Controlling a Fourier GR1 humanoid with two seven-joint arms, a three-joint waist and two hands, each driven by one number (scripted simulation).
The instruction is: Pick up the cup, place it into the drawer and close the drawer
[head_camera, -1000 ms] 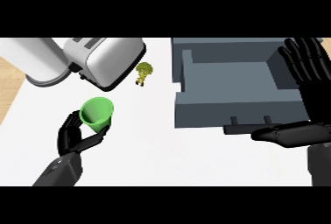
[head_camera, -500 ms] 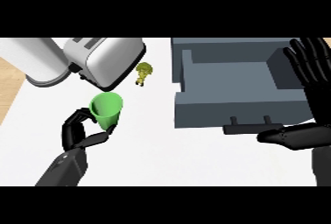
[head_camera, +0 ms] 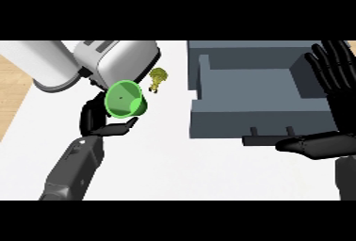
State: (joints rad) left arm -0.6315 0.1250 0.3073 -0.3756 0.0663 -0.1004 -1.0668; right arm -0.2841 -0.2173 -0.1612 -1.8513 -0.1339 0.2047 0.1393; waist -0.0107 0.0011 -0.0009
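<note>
Green and tipped so we look straight into its bare inside, the cup [head_camera: 125, 99] sits in our left hand [head_camera: 104, 123], fingers and thumb curled round its base. Just beyond that hand stands a silver toaster [head_camera: 115, 56], and a small yellowish figure [head_camera: 157, 79] lies past the cup on the white counter [head_camera: 173, 164]. To the right of the cup, well apart, the grey drawer [head_camera: 261, 110] stands open, nothing visible inside. Our right hand [head_camera: 327, 141] is spread flat beside the drawer's front, fingers straight. We can read no writing or labels anywhere.
</note>
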